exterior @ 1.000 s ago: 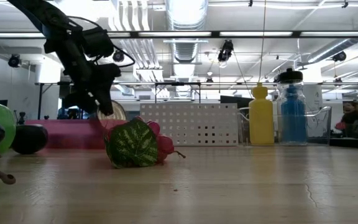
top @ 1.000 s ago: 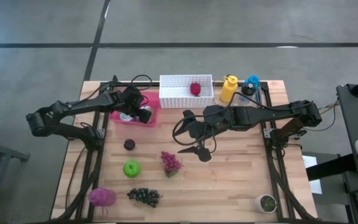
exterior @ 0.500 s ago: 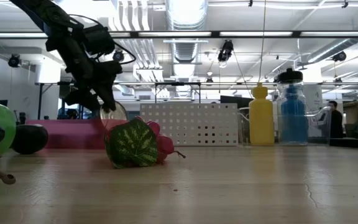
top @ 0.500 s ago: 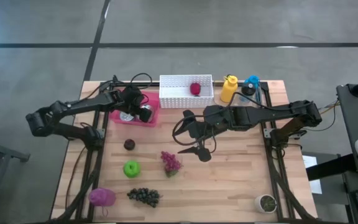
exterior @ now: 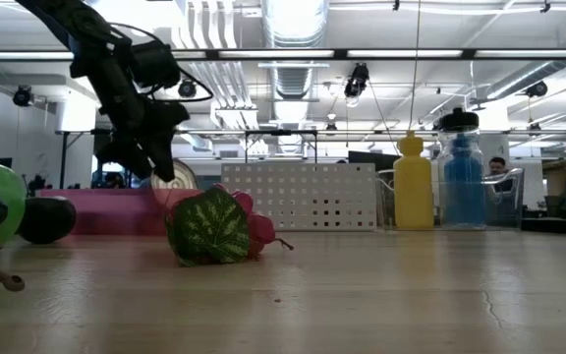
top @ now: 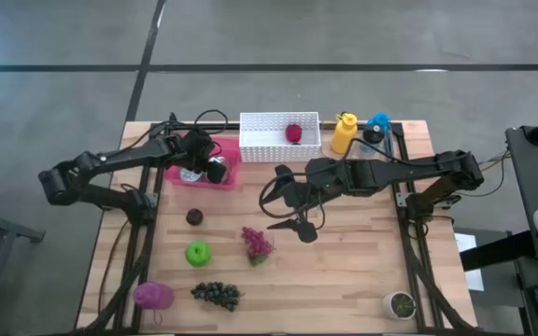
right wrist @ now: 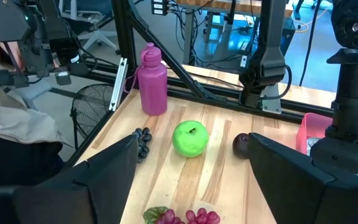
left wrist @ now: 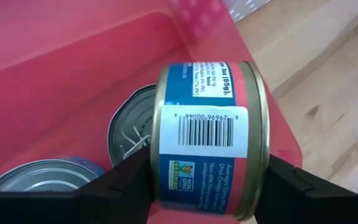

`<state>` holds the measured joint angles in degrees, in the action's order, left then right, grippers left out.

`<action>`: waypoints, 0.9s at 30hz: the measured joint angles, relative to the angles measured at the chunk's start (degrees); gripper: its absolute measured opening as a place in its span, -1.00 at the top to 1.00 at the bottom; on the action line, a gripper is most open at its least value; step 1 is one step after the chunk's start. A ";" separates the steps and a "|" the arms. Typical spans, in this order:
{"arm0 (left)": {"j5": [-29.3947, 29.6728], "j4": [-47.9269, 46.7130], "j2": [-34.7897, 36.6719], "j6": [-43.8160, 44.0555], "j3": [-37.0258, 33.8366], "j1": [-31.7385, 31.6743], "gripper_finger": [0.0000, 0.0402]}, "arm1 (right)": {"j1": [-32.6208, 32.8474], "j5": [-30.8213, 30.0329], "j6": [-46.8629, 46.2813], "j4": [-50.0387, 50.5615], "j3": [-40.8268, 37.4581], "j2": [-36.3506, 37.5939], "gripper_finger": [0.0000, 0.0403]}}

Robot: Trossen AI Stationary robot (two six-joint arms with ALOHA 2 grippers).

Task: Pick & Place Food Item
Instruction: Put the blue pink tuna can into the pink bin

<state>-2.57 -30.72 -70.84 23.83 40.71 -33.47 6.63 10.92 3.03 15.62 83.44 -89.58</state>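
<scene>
Two fingers of left end effector (left wrist: 207, 186) clamp a tin can (left wrist: 209, 140) over the pink bin (top: 220, 175), two more cans beneath. Right end effector (top: 292, 226) spread wide, mid-worktop (top: 362, 252), near red grapes (top: 256, 243).

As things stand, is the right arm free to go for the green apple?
Probably yes. The right gripper hangs with open, empty jaws mid-table; only the red grapes lie near the line to the green apple, and coming from above should clear them.
</scene>
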 joint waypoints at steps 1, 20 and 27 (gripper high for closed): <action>0.00 -0.02 0.20 0.00 0.00 0.00 -0.08 | 0.00 0.00 0.00 -0.02 0.00 0.00 -0.46; -0.81 -3.85 2.92 0.20 0.02 -0.07 -0.03 | 0.00 0.00 0.00 -0.11 0.00 0.00 -0.58; -2.02 -1.79 2.90 1.18 0.02 -0.04 0.03 | 0.00 0.00 0.02 -0.11 0.00 0.00 -0.62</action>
<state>-4.58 -32.51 -67.94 25.01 40.73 -33.52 6.63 10.92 3.05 15.51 83.44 -89.58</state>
